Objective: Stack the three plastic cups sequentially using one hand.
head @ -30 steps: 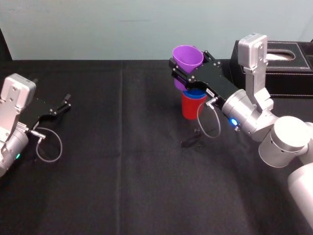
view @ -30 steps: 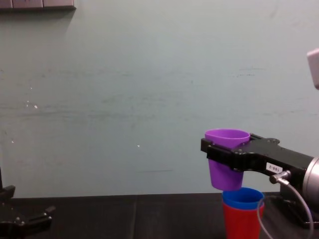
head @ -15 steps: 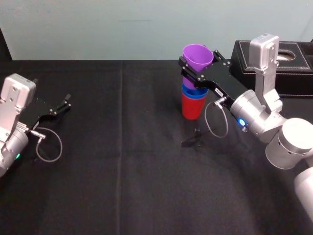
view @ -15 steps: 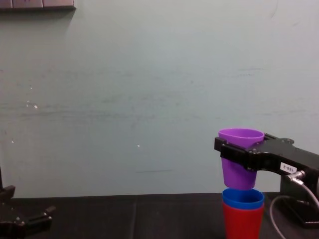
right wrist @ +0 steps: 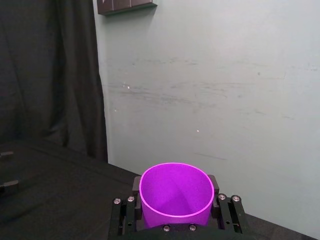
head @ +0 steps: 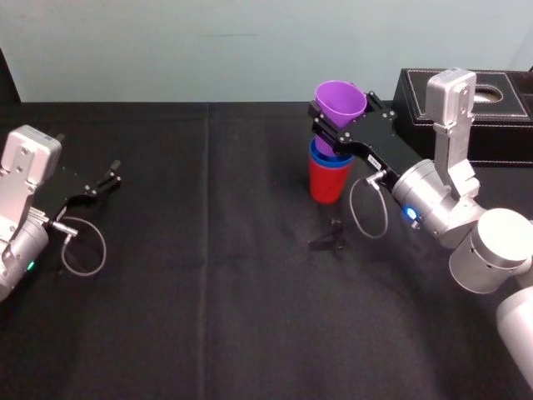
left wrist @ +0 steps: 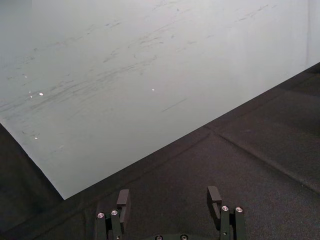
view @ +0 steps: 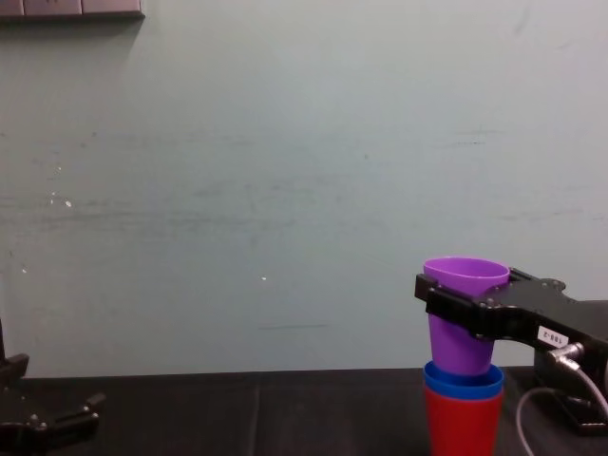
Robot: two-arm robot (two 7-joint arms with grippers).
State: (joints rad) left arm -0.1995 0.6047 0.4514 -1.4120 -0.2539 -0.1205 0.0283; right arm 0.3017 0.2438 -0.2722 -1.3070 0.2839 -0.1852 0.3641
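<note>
One release remains, I think: my right gripper, grasping the purple cup, has lowered its base into the blue cup at 1 o'clock; left gripper idles, released.

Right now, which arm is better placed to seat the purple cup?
Right: the right gripper is shut on the purple cup, over the blue cup nested in the red cup. The left gripper sits open, far aside.

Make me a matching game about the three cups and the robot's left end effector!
1 purple cup
2 blue cup
3 red cup
4 left end effector

A open, at the table's left side
B bottom of the stack, standing on the table
C gripped by the right end effector
D nested inside the red cup

Pairs: 1-C, 2-D, 3-B, 4-A
</note>
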